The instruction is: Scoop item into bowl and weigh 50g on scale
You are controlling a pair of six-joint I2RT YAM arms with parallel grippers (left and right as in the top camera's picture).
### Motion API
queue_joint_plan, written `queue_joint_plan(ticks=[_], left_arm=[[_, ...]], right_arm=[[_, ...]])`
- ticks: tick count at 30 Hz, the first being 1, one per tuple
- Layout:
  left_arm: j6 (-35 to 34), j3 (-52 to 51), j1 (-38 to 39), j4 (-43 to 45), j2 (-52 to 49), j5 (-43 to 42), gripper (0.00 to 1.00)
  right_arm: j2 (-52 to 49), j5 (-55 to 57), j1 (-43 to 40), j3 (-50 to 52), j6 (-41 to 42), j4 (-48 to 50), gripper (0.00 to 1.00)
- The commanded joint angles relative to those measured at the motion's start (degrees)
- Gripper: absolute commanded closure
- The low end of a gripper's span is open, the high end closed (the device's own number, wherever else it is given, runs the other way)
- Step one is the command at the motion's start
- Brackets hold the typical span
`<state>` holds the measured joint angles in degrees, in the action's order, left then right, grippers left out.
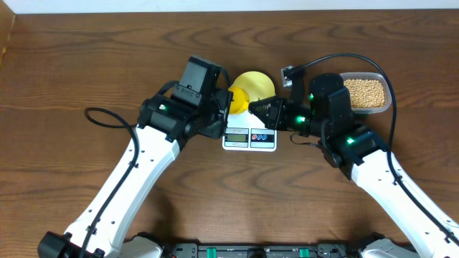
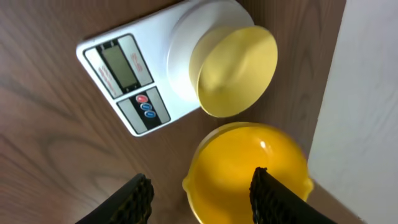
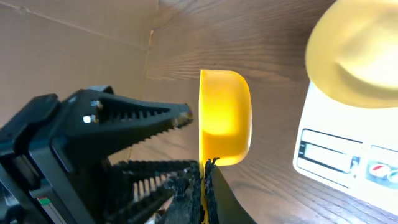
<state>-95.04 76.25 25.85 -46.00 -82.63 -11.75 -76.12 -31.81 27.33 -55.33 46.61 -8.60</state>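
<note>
The white scale (image 1: 249, 138) lies at mid-table with the pale yellow bowl (image 1: 255, 83) on its platform; no beans show in the bowl. The beans (image 1: 363, 92) fill a clear tub at the right. My right gripper (image 1: 252, 107) is shut on the handle of a bright yellow scoop (image 1: 237, 100), held on edge just left of the bowl. In the right wrist view the jaws (image 3: 205, 180) pinch the scoop (image 3: 225, 115). My left gripper (image 1: 223, 109) is open, its fingertips just short of the empty scoop cup (image 2: 245, 168). The scale (image 2: 124, 74) and bowl (image 2: 237, 70) lie beyond.
The clear rectangular tub (image 1: 389, 100) stands at the back right, behind my right arm. A black cable (image 1: 107, 118) loops above the table at the left. The table's far edge meets a pale wall (image 2: 367, 93) close behind the scale.
</note>
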Motion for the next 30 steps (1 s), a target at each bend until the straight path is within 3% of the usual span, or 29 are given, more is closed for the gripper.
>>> queue_joint_plan(ticks=[1, 8, 9, 12, 19, 25, 30], left_arm=[[11.58, -0.11, -2.8, 0.15, 0.33, 0.42, 0.47], [31.3, -0.11, -7.87, 0.28, 1.33, 0.39, 0.47], [38.45, -0.11, -8.85, 0.31, 1.75, 0.42, 0.47], [47.95, -0.11, -10.21, 0.28, 2.08, 0.42, 0.47], [57.86, -0.11, -12.94, 1.33, 2.19, 0.42, 0.47], [60.72, -0.11, -13.16, 1.07, 2.91, 0.31, 0.46], [71.01, -0.11, -13.14, 2.05, 5.22, -5.92, 0.46]], right_arm=[[-0.11, 3.1, 0.46, -0.9, -2.58, -1.05, 0.99], [-0.09, 7.32, 0.35, -0.9, -6.51, -4.48, 0.99], [-0.09, 8.17, 0.35, -0.92, -7.17, -5.14, 0.99], [-0.09, 8.35, -0.48, -1.16, -8.15, -6.1, 0.99], [-0.09, 8.09, -4.61, -5.88, -14.38, -15.78, 0.99], [-0.07, 8.11, -9.25, -14.97, -21.14, -26.71, 0.99], [-0.07, 9.7, -12.74, -23.52, -27.06, -37.42, 0.99]])
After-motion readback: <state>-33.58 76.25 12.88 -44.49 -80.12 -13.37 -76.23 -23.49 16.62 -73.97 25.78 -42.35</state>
